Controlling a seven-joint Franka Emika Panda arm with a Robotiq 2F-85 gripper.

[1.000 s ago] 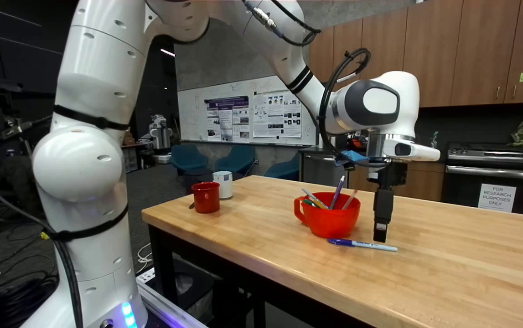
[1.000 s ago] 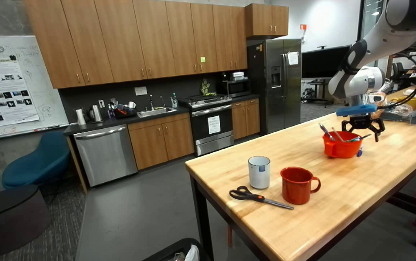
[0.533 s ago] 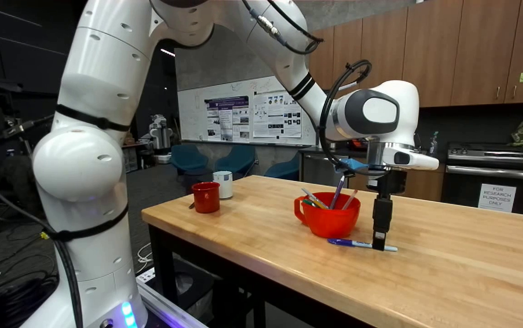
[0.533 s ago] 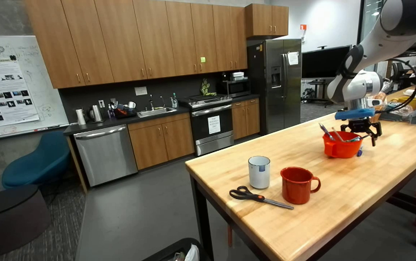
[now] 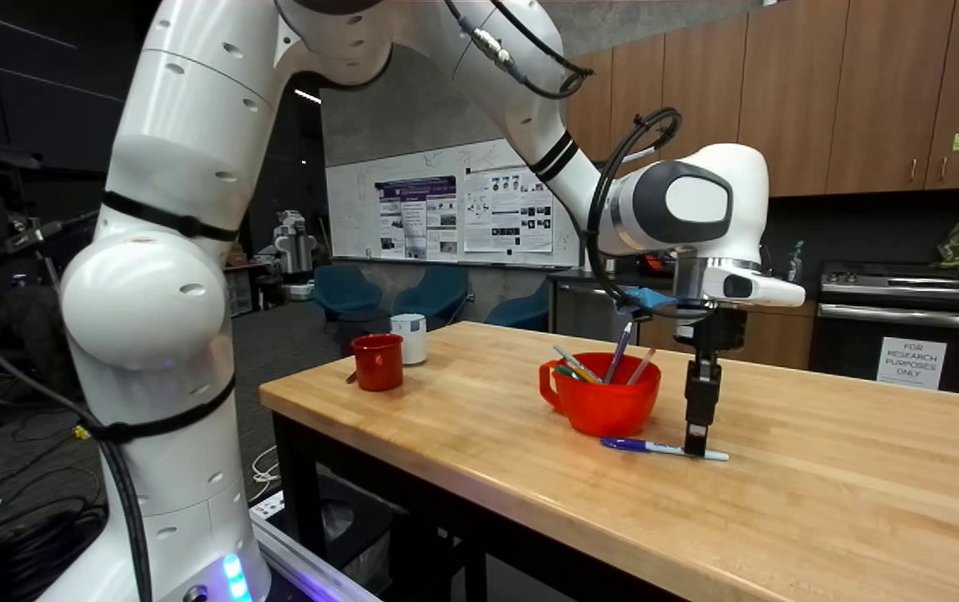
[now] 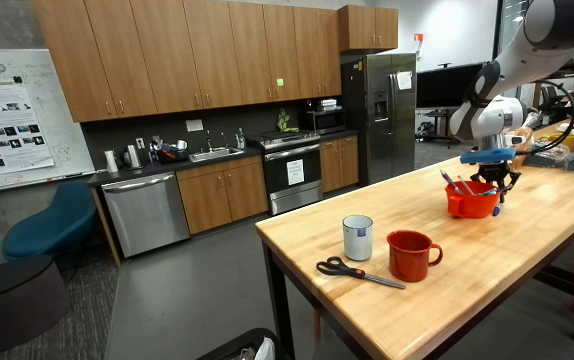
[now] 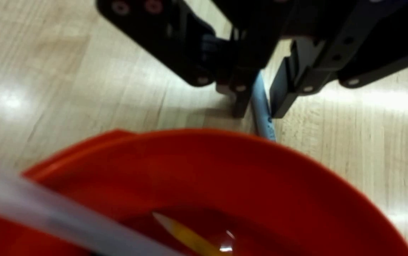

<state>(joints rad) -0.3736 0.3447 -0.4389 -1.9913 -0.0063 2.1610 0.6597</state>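
Blue-capped marker (image 5: pixel 663 449) lies flat on table (image 5: pixel 847 468), barrel between fingers (image 7: pixel 282 101) of gripper (image 7: pixel 259 108) | in an exterior view, left to right: red mug (image 5: pixel 378 364), well left of gripper; white cup (image 5: pixel 412 340), near mug, also left; red bowl (image 5: pixel 610 408), holding pens (image 5: pixel 618 353), just left | gripper: fingers narrowly spaced astride barrel; whether they pinch it cannot be confirmed.

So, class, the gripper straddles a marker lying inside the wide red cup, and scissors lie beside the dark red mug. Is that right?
Not quite: an exterior view shows the marker on the tabletop, outside the wide red cup. The gripper does straddle the marker, and the scissors do lie beside the dark red mug.
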